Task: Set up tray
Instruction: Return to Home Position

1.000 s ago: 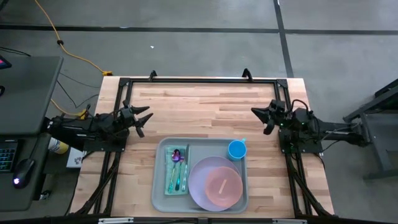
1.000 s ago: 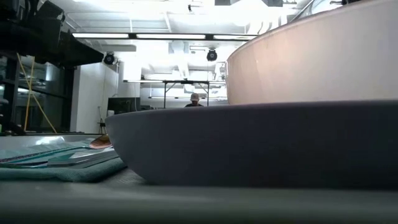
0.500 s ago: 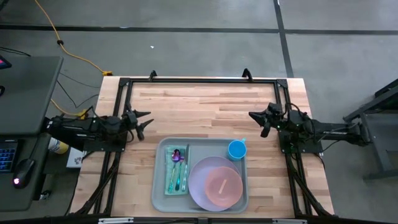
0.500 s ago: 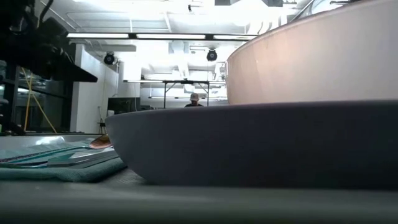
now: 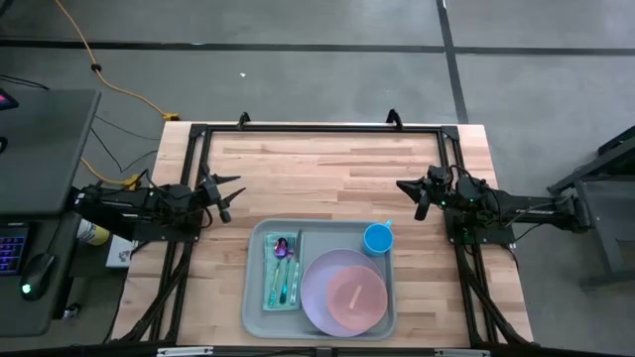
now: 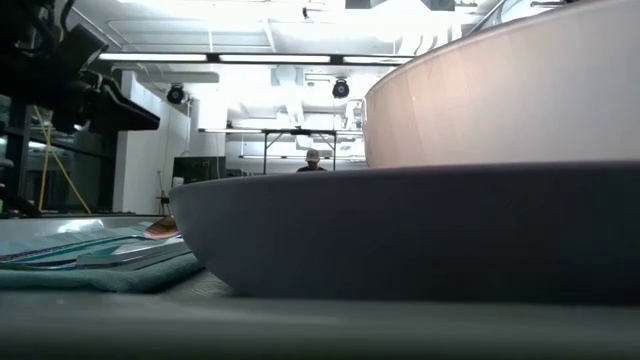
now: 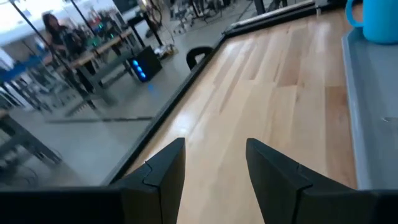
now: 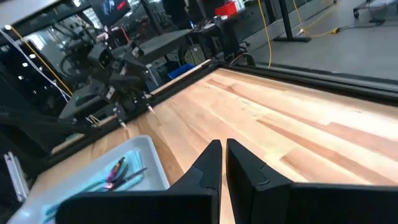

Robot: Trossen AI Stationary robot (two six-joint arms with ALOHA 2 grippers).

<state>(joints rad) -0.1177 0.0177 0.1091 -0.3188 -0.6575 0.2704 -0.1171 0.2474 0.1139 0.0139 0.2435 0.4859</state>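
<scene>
The pale grey-green tray lies at the table's near middle. On it are a folded teal napkin with cutlery, a lavender plate carrying a pink bowl, and a blue cup in its far right corner. My left gripper hovers open over bare wood, left of the tray; its wrist view shows the cup and the tray rim ahead. My right gripper hovers shut, right of and beyond the cup.
A black frame rail runs round the wooden table, whose far half is bare wood. In the low view the plate and bowl fill the picture, with the napkin beside them. A person stands far off in the room.
My left gripper has sunk a little. The right gripper has sunk a little too. Nothing on the tray has moved.
</scene>
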